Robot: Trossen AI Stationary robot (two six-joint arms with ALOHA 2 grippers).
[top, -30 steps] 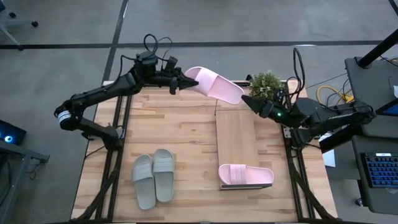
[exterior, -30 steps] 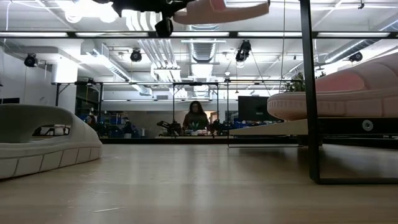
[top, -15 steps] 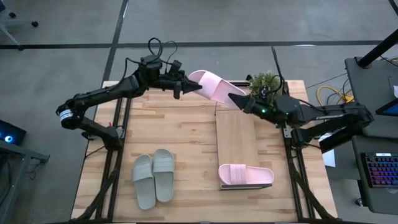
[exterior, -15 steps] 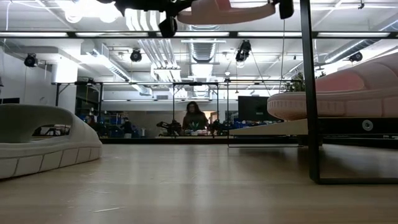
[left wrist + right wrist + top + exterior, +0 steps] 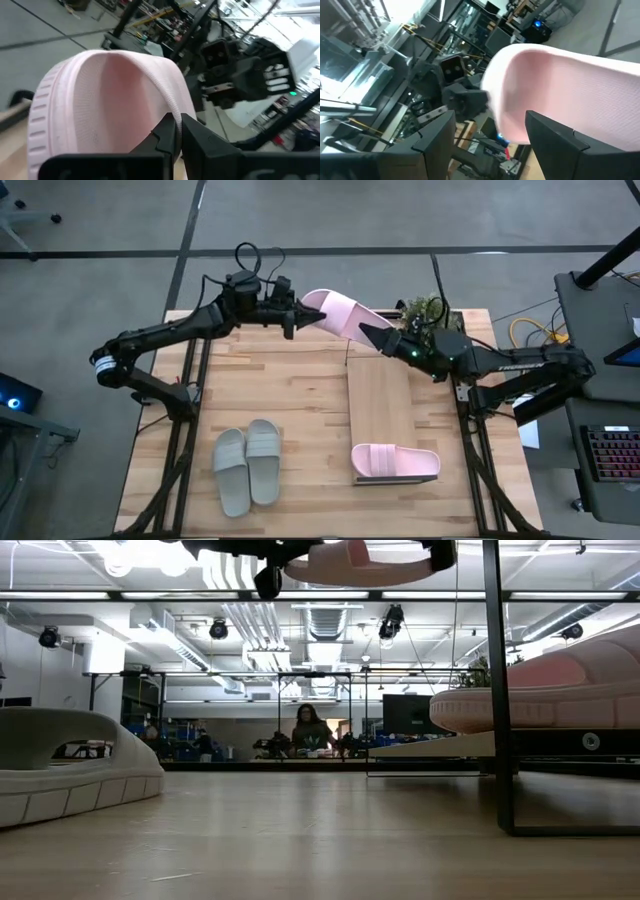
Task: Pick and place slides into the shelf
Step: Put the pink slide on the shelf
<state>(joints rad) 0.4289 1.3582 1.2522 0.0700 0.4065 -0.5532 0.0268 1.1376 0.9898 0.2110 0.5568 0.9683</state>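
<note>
From above, the left gripper point(image 5: 293, 320) pinches one end of a pink slide point(image 5: 340, 316). The right gripper point(image 5: 372, 336), fingers spread in its wrist view, straddles the other end.

Pale pink slides point(image 5: 340, 318); grey-green slides point(image 5: 247, 464); light-wood shelf point(image 5: 379, 400).

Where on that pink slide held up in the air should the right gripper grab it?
Probably the free end of the pink slide, approached from the shelf side. The left gripper pinches the opposite end, and the right gripper sits open at this thin edge, which fits between its fingers.
</note>
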